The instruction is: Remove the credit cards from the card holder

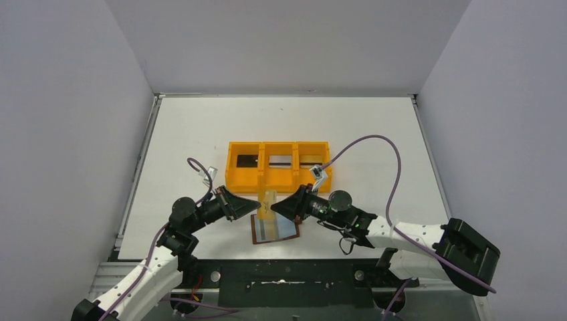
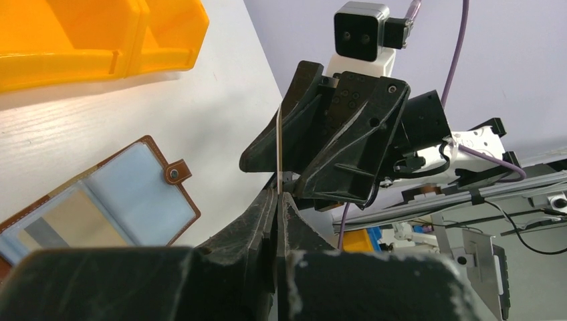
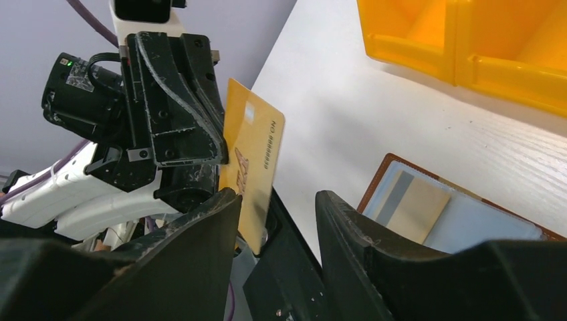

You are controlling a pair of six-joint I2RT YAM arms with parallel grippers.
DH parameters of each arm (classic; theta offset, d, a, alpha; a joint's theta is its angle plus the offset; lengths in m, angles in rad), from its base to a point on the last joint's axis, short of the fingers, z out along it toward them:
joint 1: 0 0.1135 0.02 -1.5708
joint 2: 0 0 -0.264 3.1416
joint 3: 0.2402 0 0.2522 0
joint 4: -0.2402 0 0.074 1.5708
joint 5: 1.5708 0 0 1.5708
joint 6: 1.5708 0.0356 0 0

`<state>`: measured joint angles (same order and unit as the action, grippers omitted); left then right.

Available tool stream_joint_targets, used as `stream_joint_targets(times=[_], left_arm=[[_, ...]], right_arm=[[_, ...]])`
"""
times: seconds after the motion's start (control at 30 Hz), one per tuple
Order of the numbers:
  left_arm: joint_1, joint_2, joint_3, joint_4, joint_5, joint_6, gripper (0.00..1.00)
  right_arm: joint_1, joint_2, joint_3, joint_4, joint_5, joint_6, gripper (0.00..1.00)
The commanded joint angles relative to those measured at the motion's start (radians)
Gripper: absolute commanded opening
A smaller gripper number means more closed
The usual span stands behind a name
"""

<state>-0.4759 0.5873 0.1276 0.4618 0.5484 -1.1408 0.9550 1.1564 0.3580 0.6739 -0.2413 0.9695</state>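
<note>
A tan-gold credit card (image 1: 266, 203) stands upright above the table between my two grippers. My left gripper (image 1: 247, 204) is shut on its left edge; in the left wrist view the card (image 2: 279, 150) shows edge-on, rising out of the closed jaws (image 2: 279, 195). My right gripper (image 1: 278, 206) is open, its jaws on either side of the card (image 3: 251, 160), which lies close to one finger (image 3: 200, 221). The brown card holder (image 1: 274, 229) lies open on the table below, with another tan card with a grey stripe (image 3: 409, 204) in its pale blue pocket.
The orange three-compartment tray (image 1: 277, 179) stands just behind the grippers. It holds a black card (image 1: 247, 160), a silvery card (image 1: 281, 160) and a third card (image 1: 309, 159). Purple cables arc over the right arm. White walls enclose the table.
</note>
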Motion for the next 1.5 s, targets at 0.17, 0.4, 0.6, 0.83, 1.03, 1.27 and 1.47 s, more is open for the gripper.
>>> stream_joint_targets(times=[0.17, 0.4, 0.6, 0.83, 1.03, 1.27, 1.47], left_arm=[[0.001, 0.009, -0.003, 0.073, 0.033, -0.002, 0.00], [0.000, 0.002, -0.010, 0.078, 0.029, -0.007, 0.00], [0.001, -0.013, -0.020, 0.077, 0.012, -0.012, 0.00], [0.000, -0.036, -0.011, 0.016, -0.007, 0.015, 0.15], [0.000, -0.082, 0.092, -0.296, -0.110, 0.151, 0.64], [0.002, -0.089, 0.339, -0.761, -0.382, 0.361, 0.86], [0.002, 0.049, 0.549, -0.994, -0.620, 0.460, 0.87]], right_arm=[[-0.004, 0.029, 0.069, 0.146, -0.071, -0.003, 0.36], [-0.006, 0.042, 0.053, 0.204, -0.092, 0.023, 0.26], [-0.006, 0.056, 0.040, 0.237, -0.112, 0.039, 0.18], [-0.006, 0.046, 0.025, 0.227, -0.098, 0.038, 0.01], [-0.008, -0.008, 0.019, 0.108, -0.015, 0.005, 0.00], [-0.013, -0.182, 0.074, -0.292, 0.234, -0.143, 0.00], [-0.015, -0.272, 0.193, -0.635, 0.571, -0.397, 0.00]])
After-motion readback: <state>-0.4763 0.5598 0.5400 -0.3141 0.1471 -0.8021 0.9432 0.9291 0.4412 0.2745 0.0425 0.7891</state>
